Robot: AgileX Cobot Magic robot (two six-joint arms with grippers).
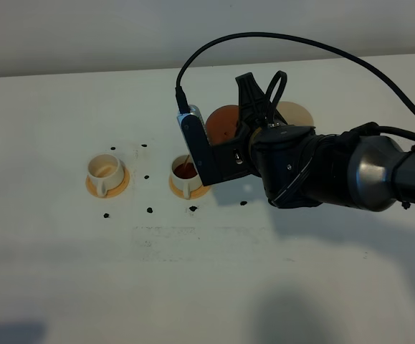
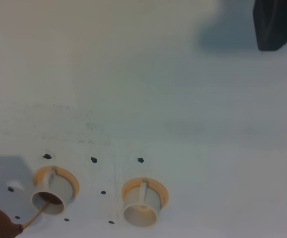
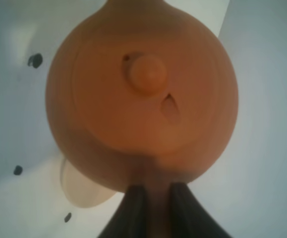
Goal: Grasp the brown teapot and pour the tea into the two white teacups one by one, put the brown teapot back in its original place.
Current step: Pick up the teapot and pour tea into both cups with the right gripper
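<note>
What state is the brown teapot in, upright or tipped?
Tipped. The brown teapot, held by the right gripper, sends a thin stream of tea into the nearer white teacup.

A white tabletop (image 1: 64, 287) is seen from above, bordered at twelve o'clock by a pale wall (image 1: 85, 36). Small black dots (image 1: 150, 210) are scattered toward nine o'clock of the centre. A faint scuffed patch (image 1: 193, 236) is found at six o'clock of them.

Left teacup (image 1: 105, 170) beside right teacup (image 1: 185, 173), teapot (image 1: 224, 123) raised just right of them, coaster (image 1: 300, 115) right of teapot.
</note>
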